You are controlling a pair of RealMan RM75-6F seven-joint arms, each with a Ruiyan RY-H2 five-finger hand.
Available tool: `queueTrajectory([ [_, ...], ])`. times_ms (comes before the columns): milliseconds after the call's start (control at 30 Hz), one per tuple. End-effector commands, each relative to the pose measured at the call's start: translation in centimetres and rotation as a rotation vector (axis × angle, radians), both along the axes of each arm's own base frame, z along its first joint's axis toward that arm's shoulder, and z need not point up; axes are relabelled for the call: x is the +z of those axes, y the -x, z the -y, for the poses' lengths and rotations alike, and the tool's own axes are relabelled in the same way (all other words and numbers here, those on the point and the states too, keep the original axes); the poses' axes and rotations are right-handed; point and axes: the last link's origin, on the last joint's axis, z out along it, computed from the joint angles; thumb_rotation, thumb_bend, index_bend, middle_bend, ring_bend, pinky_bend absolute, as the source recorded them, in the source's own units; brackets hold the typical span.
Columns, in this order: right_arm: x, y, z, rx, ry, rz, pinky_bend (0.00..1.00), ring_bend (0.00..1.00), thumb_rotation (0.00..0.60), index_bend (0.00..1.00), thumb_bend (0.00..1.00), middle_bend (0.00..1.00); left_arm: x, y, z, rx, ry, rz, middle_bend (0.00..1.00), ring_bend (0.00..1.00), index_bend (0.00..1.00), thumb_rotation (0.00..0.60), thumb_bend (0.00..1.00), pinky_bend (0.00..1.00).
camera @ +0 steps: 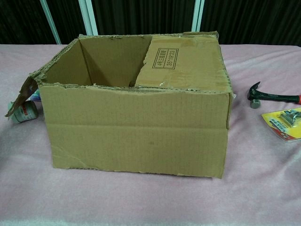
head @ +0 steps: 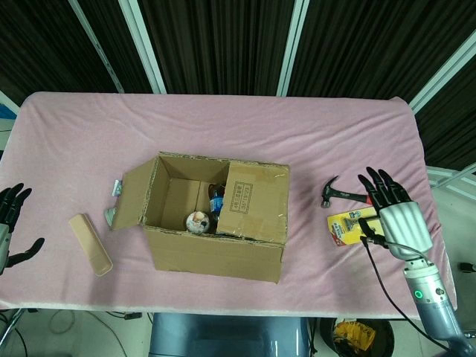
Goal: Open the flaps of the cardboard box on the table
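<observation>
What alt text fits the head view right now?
A cardboard box sits on a pink table, its left flap folded out and right flap still closed. Both hands, left hand and right hand, are open, clear of it.

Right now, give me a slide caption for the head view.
Cardboard box with left flap folded out, right flap still covering, both hands clear of it.

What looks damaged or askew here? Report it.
The cardboard box has ragged, torn top edges. Its right flap still lies folded over the opening, while the left flap hangs outward over a small jar.
</observation>
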Motion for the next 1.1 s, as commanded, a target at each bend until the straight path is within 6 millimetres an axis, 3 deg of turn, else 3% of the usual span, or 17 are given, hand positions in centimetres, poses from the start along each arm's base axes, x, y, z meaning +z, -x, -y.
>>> queueTrajectory([
  [33, 0.8, -4.9, 2.3, 0.140, -0.063, -0.108, 0.21, 0.00, 0.600, 0.00, 0.45, 0.00, -0.6, 0.5, 0.5, -0.013, 0.005, 0.063, 0.01, 0.00, 0.02, 0.600, 0.22, 0.04],
  [167, 0.8, -9.3, 4.0, 0.237, -0.113, -0.167, 0.21, 0.00, 0.600, 0.00, 0.63, 0.00, -1.0, 0.9, 0.5, -0.021, 0.020, 0.085, 0.02, 0.00, 0.02, 0.600, 0.22, 0.04],
  [300, -0.1, -13.5, 5.7, 0.318, -0.161, -0.182, 0.22, 0.01, 0.600, 0.03, 0.74, 0.03, -1.2, 1.1, 0.4, -0.021, 0.031, 0.100, 0.02, 0.00, 0.02, 0.600, 0.21, 0.04],
  [467, -2.0, -17.5, 7.2, 0.388, -0.234, -0.184, 0.28, 0.13, 0.600, 0.19, 0.90, 0.19, -1.2, 1.1, 0.3, -0.026, 0.029, 0.112, 0.02, 0.00, 0.02, 0.600, 0.22, 0.04],
  [533, -2.9, -18.5, 7.5, 0.409, -0.255, -0.188, 0.28, 0.14, 0.600, 0.21, 0.89, 0.20, -1.3, 1.2, 0.3, -0.025, 0.032, 0.110, 0.02, 0.00, 0.02, 0.600, 0.22, 0.04],
  [667, -5.4, -20.6, 8.1, 0.438, -0.326, -0.194, 0.28, 0.14, 0.600, 0.21, 0.69, 0.20, -1.4, 1.3, 0.1, -0.026, 0.040, 0.108, 0.02, 0.00, 0.02, 0.600, 0.22, 0.04],
  [733, -6.7, -21.4, 8.3, 0.459, -0.349, -0.229, 0.28, 0.14, 0.600, 0.21, 0.66, 0.20, -1.4, 1.3, 0.0, -0.029, 0.040, 0.102, 0.02, 0.00, 0.02, 0.600, 0.22, 0.04],
  [1100, -11.8, -23.7, 9.5, 0.524, -0.418, -0.434, 0.28, 0.16, 0.600, 0.26, 0.65, 0.23, -1.5, 1.5, -0.4, -0.031, 0.056, 0.109, 0.04, 0.00, 0.02, 0.600, 0.22, 0.04],
])
